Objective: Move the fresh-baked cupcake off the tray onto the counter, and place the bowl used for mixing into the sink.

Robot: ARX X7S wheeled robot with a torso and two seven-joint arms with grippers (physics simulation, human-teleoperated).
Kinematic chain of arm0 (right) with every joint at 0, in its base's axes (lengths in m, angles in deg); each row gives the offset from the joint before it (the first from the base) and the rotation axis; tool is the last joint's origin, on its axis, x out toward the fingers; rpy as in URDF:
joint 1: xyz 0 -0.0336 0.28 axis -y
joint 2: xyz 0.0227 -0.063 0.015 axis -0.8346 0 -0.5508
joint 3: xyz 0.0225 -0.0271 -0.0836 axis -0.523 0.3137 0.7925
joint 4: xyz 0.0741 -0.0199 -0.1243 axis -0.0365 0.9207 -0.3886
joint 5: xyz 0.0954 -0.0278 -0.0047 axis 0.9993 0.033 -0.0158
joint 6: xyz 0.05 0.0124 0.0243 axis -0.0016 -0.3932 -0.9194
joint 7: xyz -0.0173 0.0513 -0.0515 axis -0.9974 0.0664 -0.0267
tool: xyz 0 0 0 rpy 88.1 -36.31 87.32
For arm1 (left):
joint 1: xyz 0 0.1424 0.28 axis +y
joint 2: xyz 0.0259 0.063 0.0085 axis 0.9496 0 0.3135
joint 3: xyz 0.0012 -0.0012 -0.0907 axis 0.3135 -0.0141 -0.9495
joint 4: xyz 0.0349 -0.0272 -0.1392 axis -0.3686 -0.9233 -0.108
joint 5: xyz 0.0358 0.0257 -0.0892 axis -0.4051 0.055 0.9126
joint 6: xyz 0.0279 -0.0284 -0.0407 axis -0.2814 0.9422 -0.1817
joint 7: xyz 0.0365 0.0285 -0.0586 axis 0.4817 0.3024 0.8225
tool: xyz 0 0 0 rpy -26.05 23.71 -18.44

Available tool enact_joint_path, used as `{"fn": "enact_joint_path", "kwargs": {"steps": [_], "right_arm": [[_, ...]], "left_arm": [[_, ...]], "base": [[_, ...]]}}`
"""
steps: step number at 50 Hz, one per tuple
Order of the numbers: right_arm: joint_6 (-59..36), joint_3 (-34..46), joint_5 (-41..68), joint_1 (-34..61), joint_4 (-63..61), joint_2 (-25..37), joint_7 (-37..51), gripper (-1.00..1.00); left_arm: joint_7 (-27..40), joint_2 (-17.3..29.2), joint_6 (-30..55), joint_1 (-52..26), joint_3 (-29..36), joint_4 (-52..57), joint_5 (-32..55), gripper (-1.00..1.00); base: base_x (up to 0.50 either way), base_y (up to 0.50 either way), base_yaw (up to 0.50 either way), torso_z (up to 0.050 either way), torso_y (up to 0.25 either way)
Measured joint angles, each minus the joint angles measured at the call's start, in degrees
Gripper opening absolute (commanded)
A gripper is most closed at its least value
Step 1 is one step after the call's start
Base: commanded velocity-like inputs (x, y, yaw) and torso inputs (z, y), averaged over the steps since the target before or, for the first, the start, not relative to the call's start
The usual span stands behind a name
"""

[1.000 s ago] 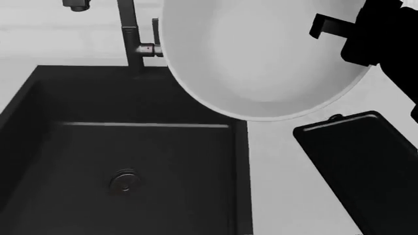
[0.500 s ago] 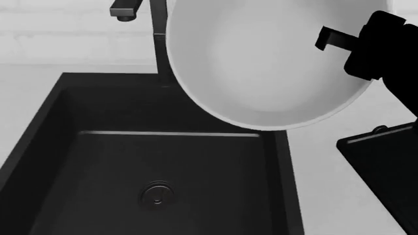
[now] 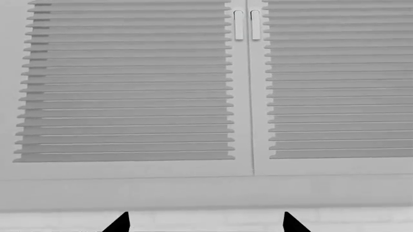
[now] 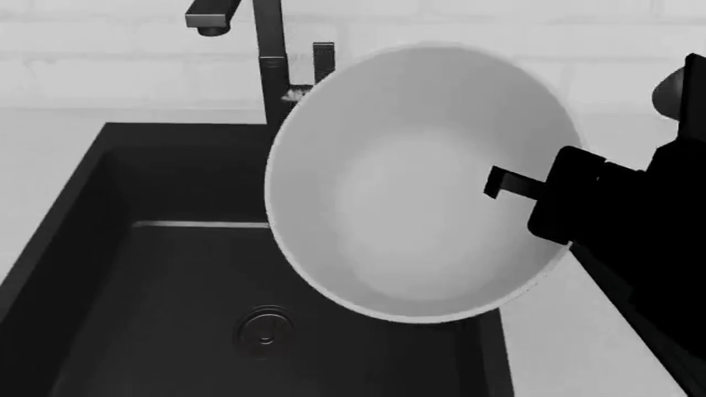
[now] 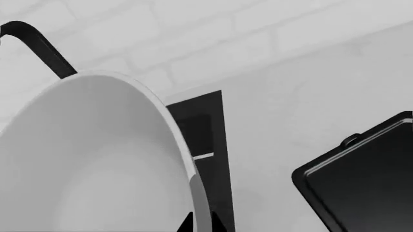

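Right hand (image 4: 518, 188): clamped on the rim of the large plain white round bowl (image 4: 425, 178).
Bowl: tilted, held beside that hand above the black rectangular sink (image 4: 165, 281).
Left hand (image 3: 205, 223): spread wide, holding nothing.

Behind, a pale brick wall (image 4: 111, 66). In the left wrist view, two white louvred doors (image 3: 129, 82) closed side by side, a slim upright handle (image 3: 239, 25) on each at the meeting edge, plain ledge (image 3: 193, 193) beneath.
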Motion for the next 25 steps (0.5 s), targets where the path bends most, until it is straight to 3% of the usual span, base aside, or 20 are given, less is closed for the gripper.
{"fn": "enact_joint_path", "kwargs": {"steps": [25], "right_arm": [[-3.1,20.3,-14.8,10.6,18.4,-5.8,-20.2,-1.00]], "left_arm": [[-0.8,0.6,-0.5,0.5,0.5,-0.2,-0.8,1.00]], "base": [[0.00,0.00,0.00,0.000,0.000]]}}
